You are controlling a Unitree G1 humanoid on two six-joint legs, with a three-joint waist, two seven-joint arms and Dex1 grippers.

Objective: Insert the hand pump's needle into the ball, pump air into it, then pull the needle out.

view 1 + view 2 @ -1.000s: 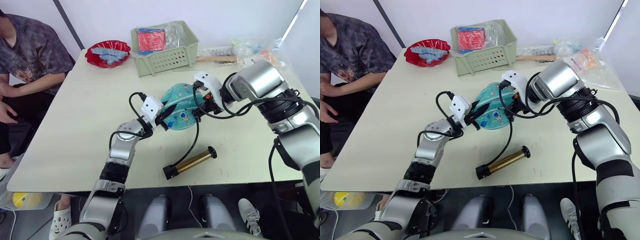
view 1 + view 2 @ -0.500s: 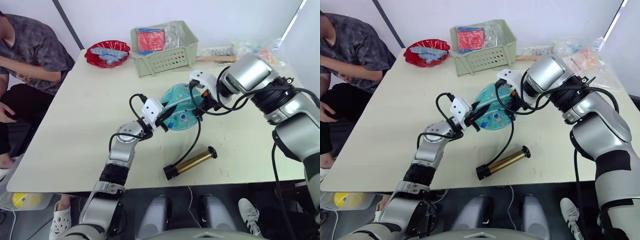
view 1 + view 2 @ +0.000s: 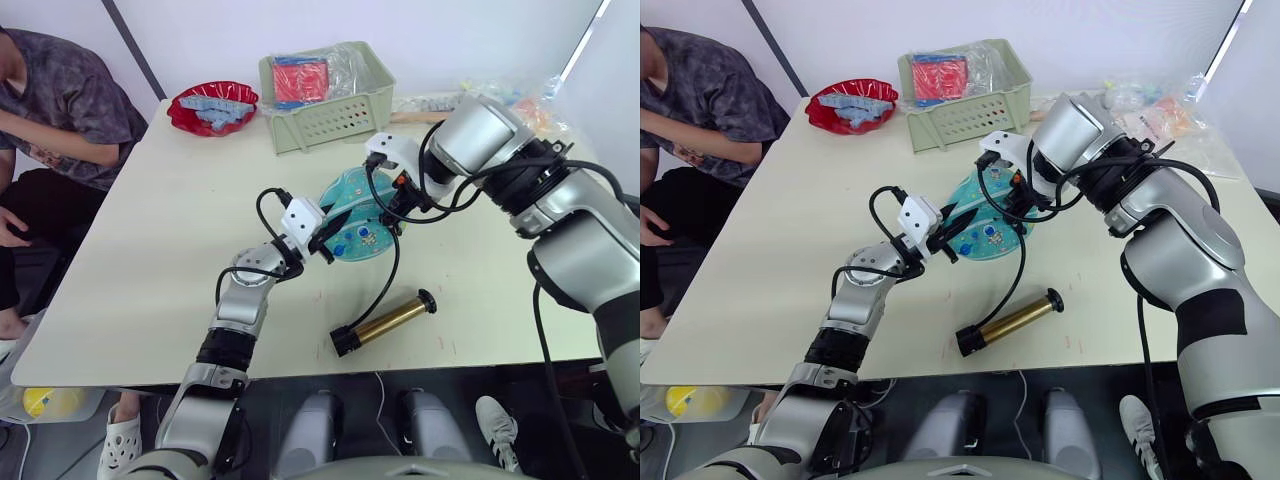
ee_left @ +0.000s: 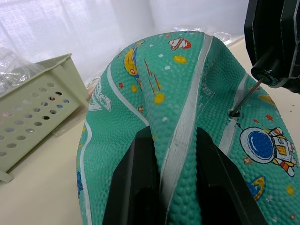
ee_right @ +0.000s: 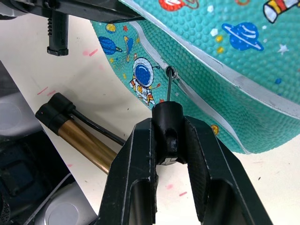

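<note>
**Needle tip seated in the ball's valve**

Between the right gripper's (image 5: 165, 140) two black fingers sits the black fitting (image 5: 168, 123) of the needle (image 5: 168, 88), the jaws closed snugly on it. That thin metal pin runs from the fitting to a small valve hole (image 5: 170, 71) beside a white seam of the ball (image 3: 358, 215), and its tip is in the hole while most of its shaft is bare.

On the ball's left side, the left gripper (image 4: 165, 154) pinches a raised fold of the teal skin, one finger on each side of a white seam, jaws closed on it (the ball looks soft and creased where it is squeezed). An astronaut print (image 4: 265, 145) lies just beside the valve.

Out from the grippers, the ball rests on the pale table (image 3: 150, 240) near its middle. A thin black hose (image 3: 385, 278) curves from the right gripper down toward the near edge, where the hand pump (image 3: 385, 323) lies flat and apart from the ball, its gold barrel slanted, one black cap toward the near left and the handle toward the right.

Farther back stand a pale green basket (image 3: 325, 95) with red packets and a red dish (image 3: 213, 106) to its left. Clear plastic bags (image 3: 500, 95) lie at the far right. A person (image 3: 55, 100) sits at the table's far left corner.
</note>
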